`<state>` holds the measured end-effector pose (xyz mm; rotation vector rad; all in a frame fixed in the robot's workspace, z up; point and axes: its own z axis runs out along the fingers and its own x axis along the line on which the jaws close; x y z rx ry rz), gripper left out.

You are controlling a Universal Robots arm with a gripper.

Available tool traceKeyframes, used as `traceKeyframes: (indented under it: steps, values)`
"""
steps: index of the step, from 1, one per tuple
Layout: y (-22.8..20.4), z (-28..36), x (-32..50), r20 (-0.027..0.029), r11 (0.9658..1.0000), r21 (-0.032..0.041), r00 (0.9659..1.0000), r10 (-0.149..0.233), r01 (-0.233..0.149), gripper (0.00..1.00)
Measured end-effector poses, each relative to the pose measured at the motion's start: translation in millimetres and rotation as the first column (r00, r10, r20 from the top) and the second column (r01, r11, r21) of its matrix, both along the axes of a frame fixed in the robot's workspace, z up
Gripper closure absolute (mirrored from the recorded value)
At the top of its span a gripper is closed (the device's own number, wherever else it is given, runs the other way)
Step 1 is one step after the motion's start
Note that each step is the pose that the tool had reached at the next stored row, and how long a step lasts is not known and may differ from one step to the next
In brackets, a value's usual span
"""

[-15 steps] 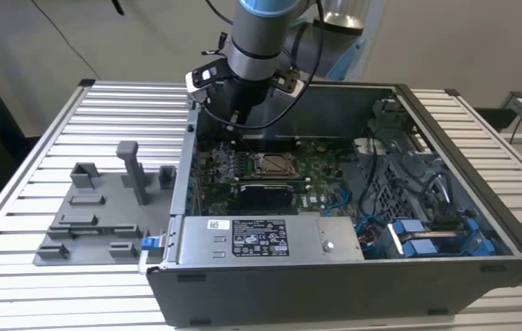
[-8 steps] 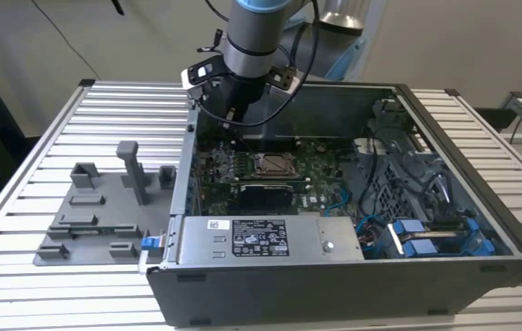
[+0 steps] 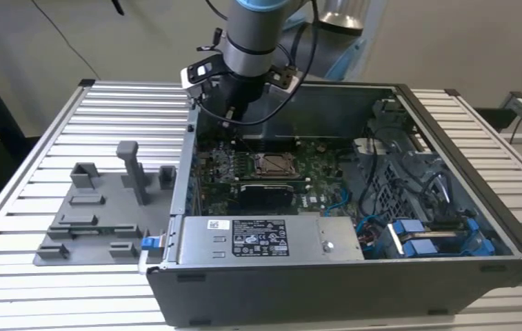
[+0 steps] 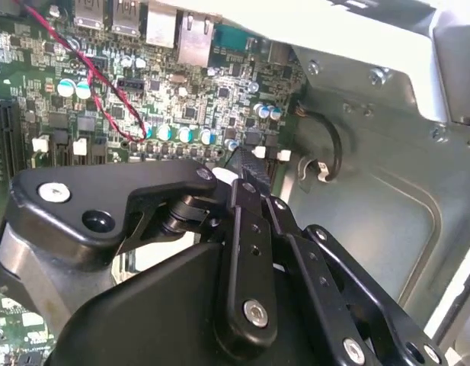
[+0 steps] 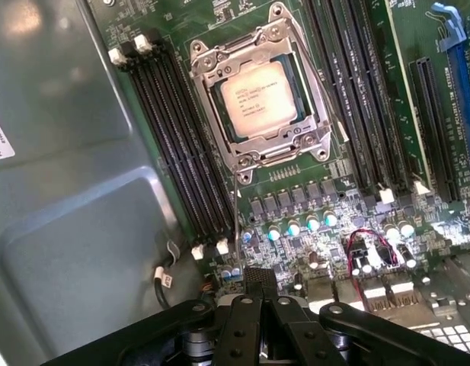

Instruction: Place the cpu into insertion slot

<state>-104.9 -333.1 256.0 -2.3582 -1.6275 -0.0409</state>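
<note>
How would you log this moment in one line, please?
cpu: inside insertion slot | gripper: shut, over motherboard, apart from cpu

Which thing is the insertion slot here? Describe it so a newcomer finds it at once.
Inside the open computer case, look to the green motherboard on its floor. Near the board's middle sits the insertion slot, a square shiny metal frame around the silvery-tan cpu; its neighbours, the memory slots, are long narrow black strips.
</note>
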Motion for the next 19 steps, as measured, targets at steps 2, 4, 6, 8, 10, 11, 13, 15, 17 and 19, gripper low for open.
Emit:
traceKeyframes:
  steps: [2,4,6,8,10,11,13,15,17,19]
  values:
    - [0.3,0.7,-1.8,-0.0002,1.0000,0.0003,1.0000,-0.002,0.002,0.89]
    - [0.8,1.2,-3.3,0.0001,1.0000,0.0008,1.0000,-0.003,0.003,0.89]
    - [2.5,1.2,-4.7,0.0001,1.0000,0.0008,1.0000,-0.004,0.004,0.89]
    - [5.5,1.2,-5.0,-0.0001,1.0000,0.0006,1.0000,-0.004,0.004,0.89]
    - [7.7,0.1,-5.0,-0.0001,1.0000,0.0017,1.0000,-0.004,0.004,0.89]
    - [8.3,-1.2,-5.0,0.0002,1.0000,0.0029,1.0000,-0.004,0.004,0.89]
    - [9.1,-2.5,-5.2,0.0000,1.0000,0.0026,1.0000,-0.004,0.004,0.89]
    - [9.3,-2.7,-5.2,0.0000,1.0000,0.0026,1.0000,-0.004,0.004,0.89]
    - [9.4,-3.9,-5.2,0.0016,1.0000,0.0029,1.0000,-0.004,0.004,0.89]
    - [9.6,-6.6,-6.0,0.0051,1.0000,0.0026,1.0000,-0.004,0.004,0.89]
